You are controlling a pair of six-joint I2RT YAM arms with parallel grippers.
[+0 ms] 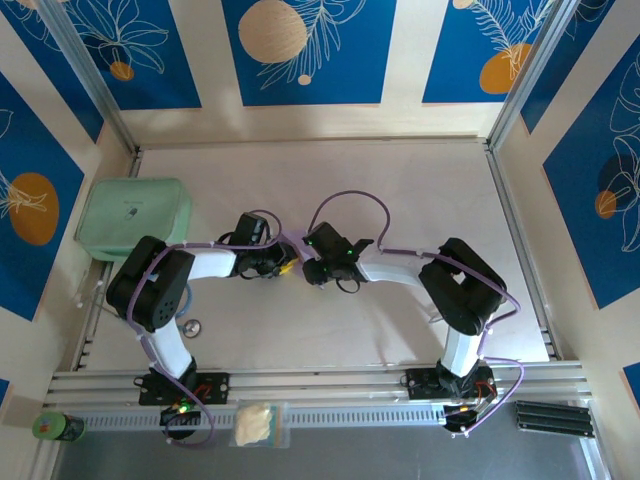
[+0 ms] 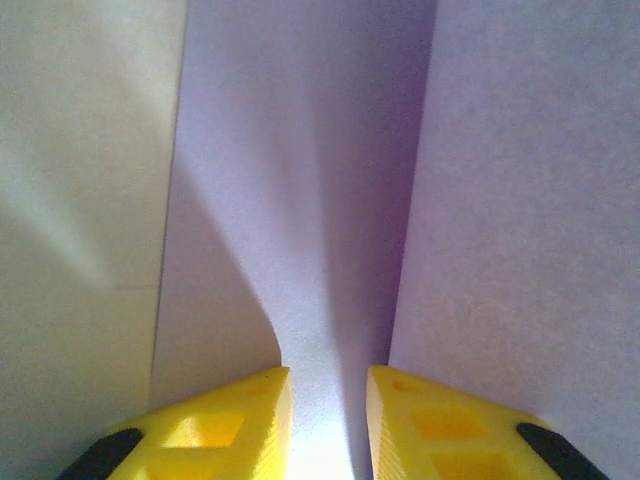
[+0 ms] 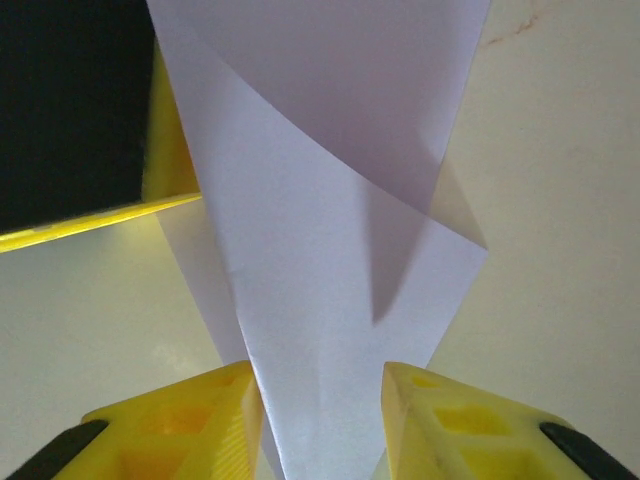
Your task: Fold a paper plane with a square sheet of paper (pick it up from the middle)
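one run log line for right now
stage: mid-fold | sheet: lilac, partly folded | left claw: astride sheet, grip unclear | right claw: jaws apart, sheet between

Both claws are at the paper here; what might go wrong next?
The lilac paper lies between the fingers of the left claw and the right claw at once, so pulling apart may tear it. Its overlapping flaps stand loose, not pressed flat, so the crease may skew or spring open. The claws nearly touch and might bump.
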